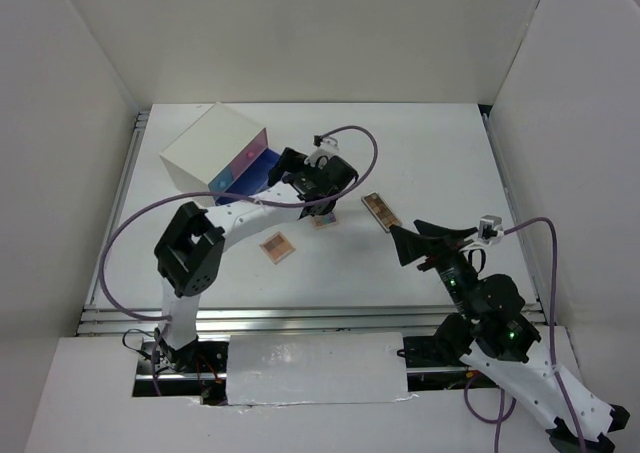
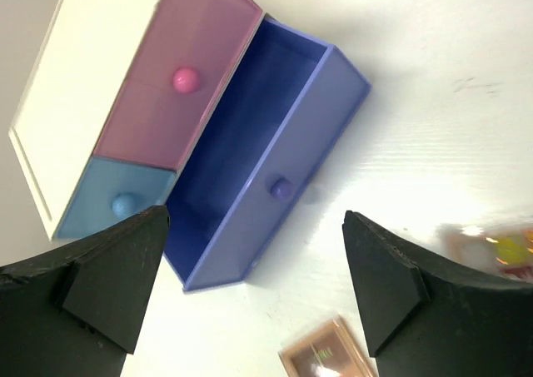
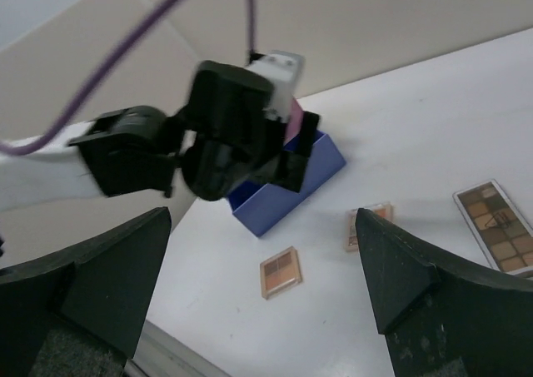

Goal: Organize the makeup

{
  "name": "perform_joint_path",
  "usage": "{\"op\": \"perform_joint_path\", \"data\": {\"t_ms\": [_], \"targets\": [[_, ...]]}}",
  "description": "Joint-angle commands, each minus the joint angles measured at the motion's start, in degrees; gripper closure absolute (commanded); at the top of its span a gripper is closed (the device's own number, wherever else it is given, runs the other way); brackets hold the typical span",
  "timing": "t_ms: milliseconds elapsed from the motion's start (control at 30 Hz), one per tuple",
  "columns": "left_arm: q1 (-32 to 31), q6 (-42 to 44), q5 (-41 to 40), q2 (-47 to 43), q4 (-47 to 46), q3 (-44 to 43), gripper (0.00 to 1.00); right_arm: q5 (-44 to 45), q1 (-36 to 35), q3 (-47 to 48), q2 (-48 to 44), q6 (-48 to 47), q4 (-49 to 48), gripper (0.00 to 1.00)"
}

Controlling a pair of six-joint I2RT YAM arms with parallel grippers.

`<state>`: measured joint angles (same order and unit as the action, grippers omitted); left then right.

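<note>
White walls hem a white tabletop (image 1: 440, 153), and we take as our landmark the white box with pink and pale-blue drawer fronts (image 1: 205, 143) at its far left. The box's deep-blue plastic drawer (image 2: 250, 144) stands pulled out, and we see nothing inside it. Our left gripper (image 2: 254, 252) hovers just in front of that drawer, fingers spread wide with nothing between them. Our right gripper (image 3: 262, 252) hangs well to the right of the box, likewise spread and holding nothing. In front of the box lie three cosmetics: a small square tan eyeshadow palette (image 1: 277, 247), a second small square palette (image 3: 366, 225) farther from the drawer, and a long brown eyeshadow palette (image 1: 380, 211) farthest right. We judge them light, stiff, flat and slick, with lids that could crack. We would pinch each one across its narrow sides, near the middle.
</note>
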<state>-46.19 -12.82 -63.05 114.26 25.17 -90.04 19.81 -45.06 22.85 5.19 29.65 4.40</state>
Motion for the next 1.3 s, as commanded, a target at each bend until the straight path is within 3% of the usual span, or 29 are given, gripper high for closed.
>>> {"op": "perform_joint_path", "data": {"t_ms": [0,67,200,333,367,467,767,1033,1267], "targets": [[-1.3,-14.5,3.0,-7.3,9.1,-2.3,0.01,7.3,0.1,1.9,2.7,2.2,-1.5,0.00],[-1.2,-17.8,5.2,-9.2,14.5,-2.7,0.01,7.3,0.2,2.5,5.5,0.7,-2.0,0.00],[-1.2,-22.9,10.1,-16.8,21.1,-1.6,0.01,14.4,0.2,9.5,21.2,1.5,4.1,0.00],[1.6,-15.0,23.9,-26.7,10.7,9.8,0.01,14.0,0.8,13.8,32.1,4.1,8.7,0.00],[5.1,-14.4,30.3,-28.6,9.6,10.8,0.00,13.2,0.8,13.4,32.1,4.4,8.0,0.00],[10.9,-11.0,37.7,-30.0,5.5,14.6,0.01,9.4,1.0,9.1,28.4,5.6,2.3,0.00],[20.3,-6.7,45.9,-16.7,4.4,7.5,0.01,3.2,1.2,10.3,26.1,2.5,2.3,0.02],[24.1,-7.0,50.0,-8.7,2.2,5.7,0.01,1.8,1.3,9.3,24.5,-0.1,2.5,0.02],[24.2,-6.8,56.2,-8.6,-1.0,7.8,0.01,1.5,1.3,8.3,24.8,-0.4,1.7,0.03]]}}
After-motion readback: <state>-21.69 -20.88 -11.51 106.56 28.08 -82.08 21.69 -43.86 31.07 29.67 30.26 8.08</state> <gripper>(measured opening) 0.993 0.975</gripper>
